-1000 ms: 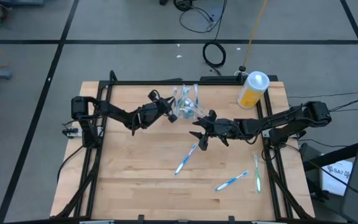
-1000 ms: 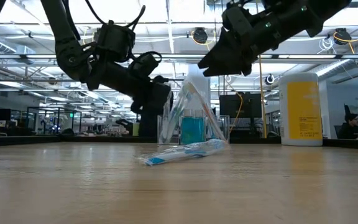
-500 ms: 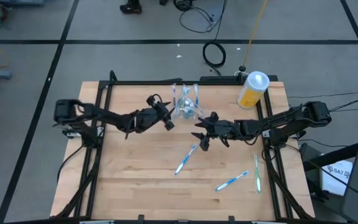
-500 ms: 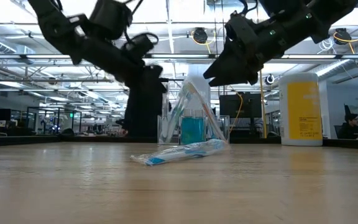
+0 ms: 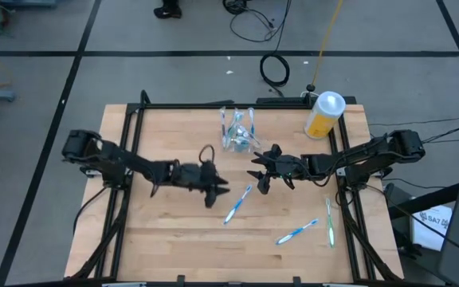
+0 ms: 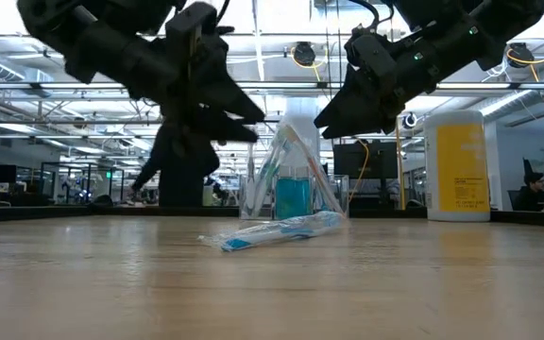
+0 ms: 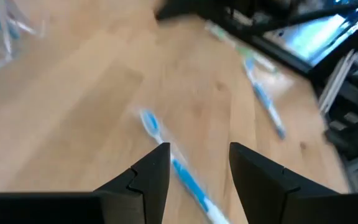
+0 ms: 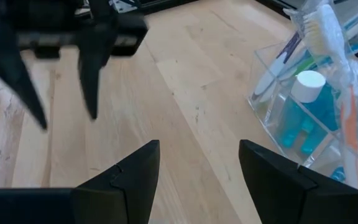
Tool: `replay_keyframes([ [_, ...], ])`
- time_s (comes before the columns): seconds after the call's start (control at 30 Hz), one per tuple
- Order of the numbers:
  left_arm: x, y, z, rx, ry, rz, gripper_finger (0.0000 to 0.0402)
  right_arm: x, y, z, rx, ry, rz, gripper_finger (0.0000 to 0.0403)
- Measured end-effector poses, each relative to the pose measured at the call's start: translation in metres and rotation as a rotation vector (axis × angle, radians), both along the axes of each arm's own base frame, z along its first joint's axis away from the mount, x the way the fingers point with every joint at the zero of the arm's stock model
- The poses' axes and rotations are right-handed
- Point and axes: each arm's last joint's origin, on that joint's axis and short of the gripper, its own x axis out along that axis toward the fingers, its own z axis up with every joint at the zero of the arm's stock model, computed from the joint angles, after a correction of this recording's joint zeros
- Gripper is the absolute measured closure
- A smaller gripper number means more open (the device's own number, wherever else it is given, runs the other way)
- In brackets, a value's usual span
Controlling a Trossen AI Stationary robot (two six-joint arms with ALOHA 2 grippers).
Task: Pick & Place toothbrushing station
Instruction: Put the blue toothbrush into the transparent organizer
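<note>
My left gripper has left the cup and swung out over the open table; it now hangs above the near toothbrush. Its fingers stand apart with nothing between them, where a second ago they were nearly closed beside the cup. In the left wrist view the blue-and-white brush lies on the wood directly ahead, running in between my finger tips.

My right gripper has sunk a little: just beside the cup, above the table, fingers spread, holding nothing. The right wrist view shows the cup ahead of those fingers, with brushes and teal tubes standing in it.

Judgement: the last delivery is finished and the left arm is lining up the next pick. Two more brushes lie beyond this one, still loose on the table.
</note>
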Motion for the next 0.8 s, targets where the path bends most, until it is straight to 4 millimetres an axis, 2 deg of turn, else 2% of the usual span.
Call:
replay_keyframes([
  [0.27,0.016,-0.045,-0.030,0.065,0.012,-0.018,0.0231,0.000,0.000,0.001,0.001,-0.008,-0.001,0.0190],
  [0.37,0.025,-0.055,-0.041,0.120,0.039,0.003,0.0231,0.001,-0.001,0.002,0.001,-0.018,-0.002,0.0190],
  [0.63,0.045,-0.064,-0.076,0.157,0.197,0.008,0.0231,0.002,-0.001,0.004,0.000,-0.051,-0.001,0.0190],
  [0.8,0.045,-0.061,-0.083,0.181,0.256,-0.005,0.0232,0.002,-0.001,0.004,0.000,-0.050,-0.001,0.0190],
])
